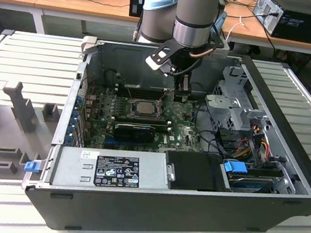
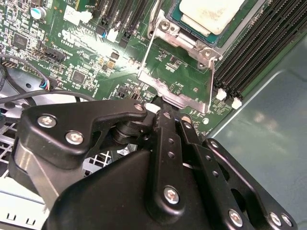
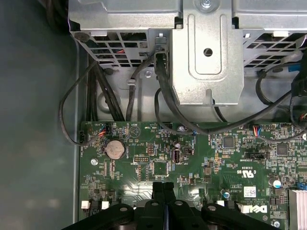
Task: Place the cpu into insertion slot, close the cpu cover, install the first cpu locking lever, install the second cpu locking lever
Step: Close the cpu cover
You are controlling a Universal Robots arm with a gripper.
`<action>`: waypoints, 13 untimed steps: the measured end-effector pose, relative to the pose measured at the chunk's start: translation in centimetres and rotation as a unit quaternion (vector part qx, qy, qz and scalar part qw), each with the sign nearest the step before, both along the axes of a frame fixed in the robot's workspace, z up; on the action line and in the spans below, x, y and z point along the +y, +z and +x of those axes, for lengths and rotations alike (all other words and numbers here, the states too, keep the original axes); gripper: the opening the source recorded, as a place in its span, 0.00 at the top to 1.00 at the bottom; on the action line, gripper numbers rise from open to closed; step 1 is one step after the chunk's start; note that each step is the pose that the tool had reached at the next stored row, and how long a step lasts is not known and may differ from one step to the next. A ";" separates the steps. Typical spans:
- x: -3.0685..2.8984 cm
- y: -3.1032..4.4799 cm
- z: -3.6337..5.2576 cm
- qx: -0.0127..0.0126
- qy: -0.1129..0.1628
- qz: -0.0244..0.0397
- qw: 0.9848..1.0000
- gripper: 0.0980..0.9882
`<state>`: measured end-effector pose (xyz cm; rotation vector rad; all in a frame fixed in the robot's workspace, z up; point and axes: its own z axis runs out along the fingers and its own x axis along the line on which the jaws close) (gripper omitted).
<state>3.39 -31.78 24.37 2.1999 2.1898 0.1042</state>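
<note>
From my station I saw the gripper [image 2: 165, 114] with its two black, matte, screw-studded fingers [image 3: 157, 191] pressed together, no gap to speak of between the tips. They met the bent lip of the cpu cover [image 2: 175, 95], a thin silvery steel frame with a square cut-out. It stood swung open, with green board showing through its middle. I could not tell whether the lip was pinched between the tips or only touched by them. Beyond the cover, further out from the fingertips, the cpu [image 2: 211, 13] lay flat in the insertion slot [image 1: 125, 107], its pale, smooth metal face turned up. Long black memory slots [image 2: 249, 62] with white end clips ran just beside the cover and the socket. A dull grey-blue case wall [image 2: 268, 134] lay past them. In the first wrist view the closed tips hung over the green motherboard [image 3: 192, 158], which was crowded with small chips and a round silver coin cell [image 3: 115, 148]. Ahead of them, glossy black cables [image 3: 163, 96] looped down from a perforated sheet-metal drive cage [image 3: 206, 62].
</note>
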 end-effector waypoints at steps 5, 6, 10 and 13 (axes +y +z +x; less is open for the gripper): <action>0.00 0.00 -0.32 0.000 0.000 0.000 1.000 0.99; 0.00 0.00 -0.33 0.000 0.000 0.000 1.000 0.99; 0.00 0.00 -0.44 0.000 0.000 0.000 1.000 0.99; 0.00 0.00 -0.55 0.000 0.000 0.000 1.000 0.99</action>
